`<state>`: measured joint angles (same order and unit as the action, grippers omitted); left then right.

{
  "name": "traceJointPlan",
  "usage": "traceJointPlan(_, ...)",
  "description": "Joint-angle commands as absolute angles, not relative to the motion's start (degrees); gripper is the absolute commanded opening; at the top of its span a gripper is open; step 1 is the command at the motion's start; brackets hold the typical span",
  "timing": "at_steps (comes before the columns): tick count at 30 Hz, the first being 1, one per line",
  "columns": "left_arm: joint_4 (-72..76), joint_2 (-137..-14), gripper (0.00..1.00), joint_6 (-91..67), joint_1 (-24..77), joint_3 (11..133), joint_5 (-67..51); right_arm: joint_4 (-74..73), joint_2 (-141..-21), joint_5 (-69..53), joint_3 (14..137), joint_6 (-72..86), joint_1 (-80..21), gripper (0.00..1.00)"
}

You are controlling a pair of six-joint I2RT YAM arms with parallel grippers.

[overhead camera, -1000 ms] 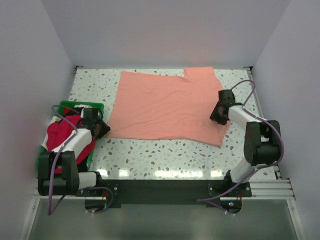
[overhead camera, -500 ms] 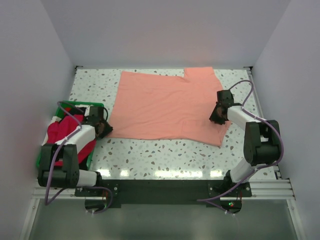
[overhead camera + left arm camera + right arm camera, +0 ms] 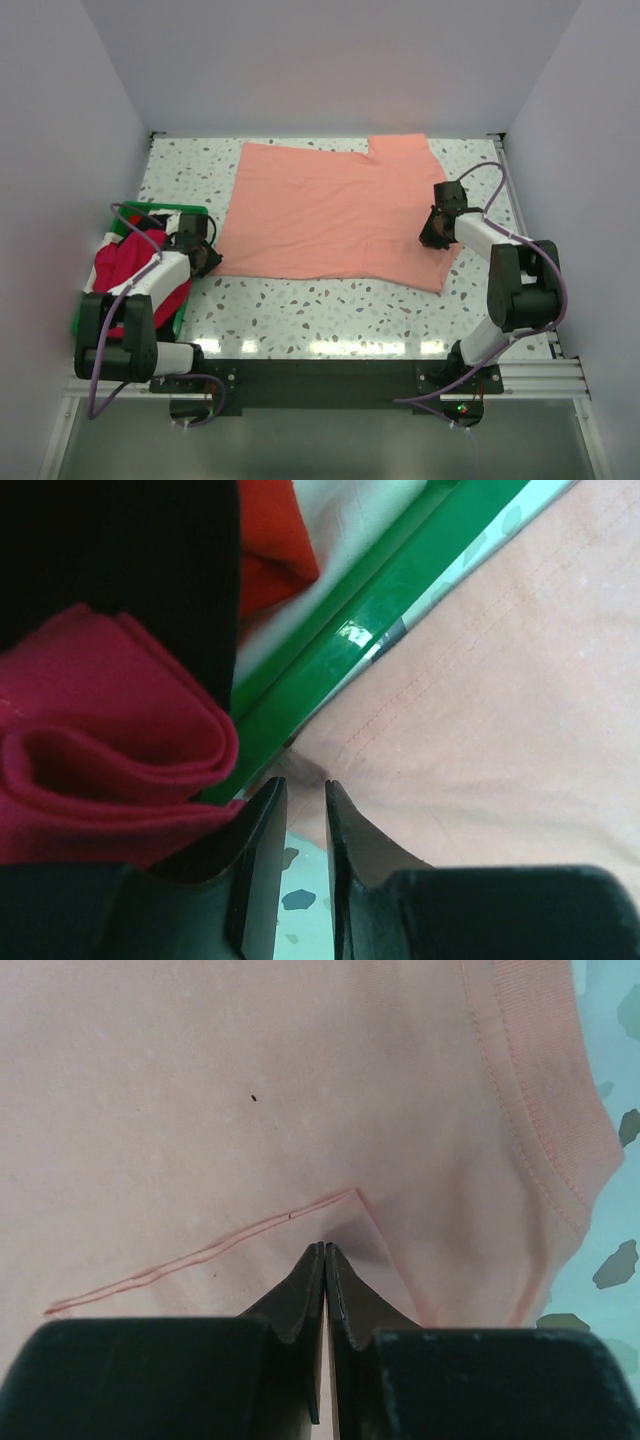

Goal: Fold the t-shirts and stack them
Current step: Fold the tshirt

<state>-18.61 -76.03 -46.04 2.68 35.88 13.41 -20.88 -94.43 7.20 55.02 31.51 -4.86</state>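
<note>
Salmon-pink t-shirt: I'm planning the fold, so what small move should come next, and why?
Probably close the left gripper on the salmon-pink t-shirt corner beside the green bin. Its fingers show a narrow gap right at that corner, while the right gripper looks shut at the corner of a hemmed flap.

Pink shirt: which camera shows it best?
The top external view: the whole salmon-pink t-shirt lies spread on the table. The left wrist view shows only its hemmed corner beside the green bin; the right wrist view, just a close-up of seams and an edge.
</note>
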Motion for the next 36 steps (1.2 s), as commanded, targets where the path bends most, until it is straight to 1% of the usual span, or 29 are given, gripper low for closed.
traceJointPlan(1,-18.46,-77.51,0.26,-47.2,2.72,37.26,16.17,-19.16,-91.5,6.59,55.28,31.38,-5.19,0.03)
traceJointPlan(3,-18.46,-77.78,0.24,-47.2,2.72,37.44,16.08,-19.51,-91.06,6.77,55.37,31.12,-5.27,0.04)
traceJointPlan(5,-18.54,-77.43,0.22,-47.2,2.72,37.44,16.17,-19.95,-89.92,7.82,55.55,30.67,-5.27,0.12)
traceJointPlan(6,-18.28,-77.26,0.2,-47.2,2.72,37.27,16.17,-20.04,-89.65,8.43,55.46,30.5,-5.19,0.19)
traceJointPlan(10,-18.19,-77.17,0.13,-46.93,2.72,37.44,15.65,-21.09,-90.87,10.72,56.6,29.71,-5.27,0.31)
traceJointPlan(13,-18.37,-76.99,0.09,-46.58,2.72,37.79,15.47,-20.66,-92.28,11.34,56.78,29.36,-5.19,0.35)
traceJointPlan(19,-18.02,-76.99,0.0,-45.97,2.72,38.23,14.42,-20.13,-95.97,12.31,57.65,28.83,-5.27,0.36)
traceJointPlan(22,-17.75,-77.25,0.0,-45.79,2.72,38.23,14.06,-19.95,-97.03,12.22,57.92,28.92,-5.27,0.36)
traceJointPlan(26,-17.4,-77.34,0.0,-45.79,2.72,38.23,13.45,-20.13,-96.86,12.13,57.75,29.0,-5.27,0.34)
traceJointPlan(29,-17.32,-77.26,0.0,-45.7,2.72,38.32,13.1,-20.39,-95.46,12.22,57.57,29.18,-5.19,0.25)
traceJointPlan(30,-17.23,-77.17,0.0,-45.7,2.72,38.41,13.01,-20.56,-95.19,12.13,57.48,29.18,-5.19,0.18)
traceJointPlan(32,-17.23,-77.08,0.0,-45.7,2.72,38.49,12.75,-20.92,-94.14,11.43,57.39,29.27,-5.19,0.1)
traceJointPlan(33,-17.23,-76.99,0.0,-45.62,2.72,38.58,12.66,-21.0,-93.7,11.16,57.39,29.35,-5.27,0.05)
traceJointPlan(36,-17.4,-76.91,0.0,-45.62,2.72,39.11,12.31,-21.27,-92.2,10.55,57.22,29.36,-5.27,0.0)
